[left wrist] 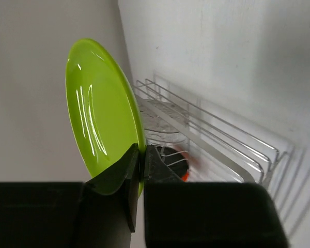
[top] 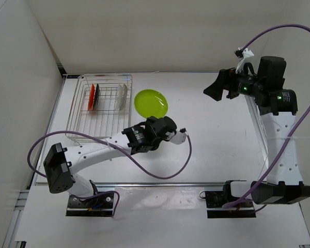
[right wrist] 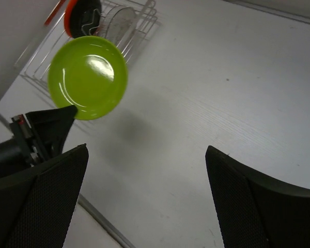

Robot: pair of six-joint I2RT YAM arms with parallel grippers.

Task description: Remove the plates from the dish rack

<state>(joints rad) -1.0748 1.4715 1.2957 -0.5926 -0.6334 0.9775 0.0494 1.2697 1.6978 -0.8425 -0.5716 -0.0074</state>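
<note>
My left gripper (top: 154, 119) is shut on the near rim of the lime green plate (top: 151, 102) and holds it just right of the dish rack (top: 77, 111), above the table. In the left wrist view the jaws (left wrist: 143, 155) pinch the green plate's (left wrist: 101, 119) edge. A red-orange plate (top: 93, 96), a black plate (top: 97, 98) and a clear plate (top: 122, 96) stand upright in the rack. My right gripper (top: 214, 90) is open and empty, raised at the far right. The right wrist view shows its gripper (right wrist: 144, 155) open over bare table, and the green plate (right wrist: 88, 77).
White walls stand at the left and back of the table (top: 217, 139). A purple cable (top: 160, 173) loops over the table near the left arm. A metal strip (top: 160, 183) runs along the near edge.
</note>
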